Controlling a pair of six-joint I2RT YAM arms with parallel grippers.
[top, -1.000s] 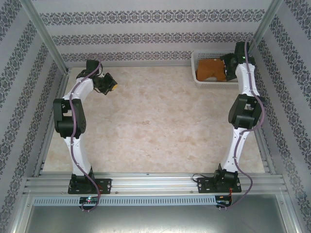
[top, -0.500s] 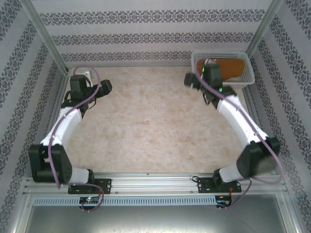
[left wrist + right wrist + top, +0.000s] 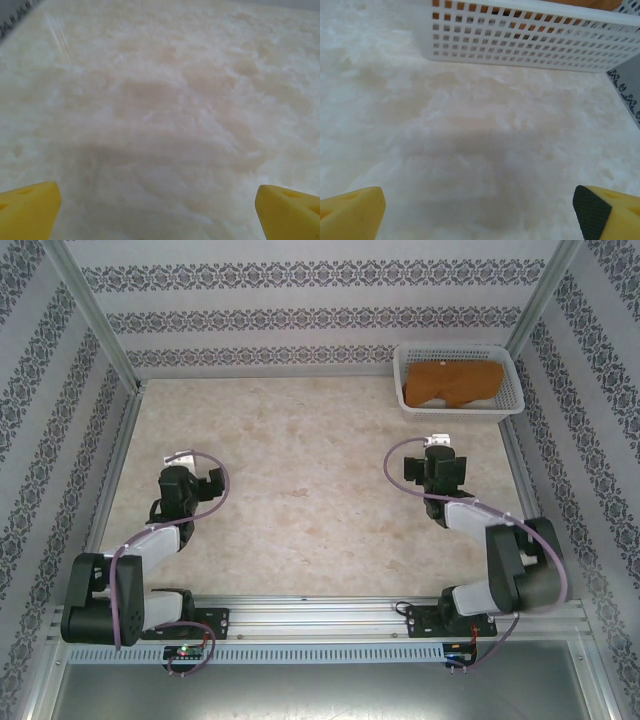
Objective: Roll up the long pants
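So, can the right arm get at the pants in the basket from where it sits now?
Probably yes. The right gripper, jaws open, faces the white basket with nothing between them. The long pants lie uncovered in it, but the gripper would have to come over the rim.

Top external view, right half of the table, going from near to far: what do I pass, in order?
right arm's base → right gripper, open → bare tabletop → white mesh basket holding the bundled long pants → patterned back wall
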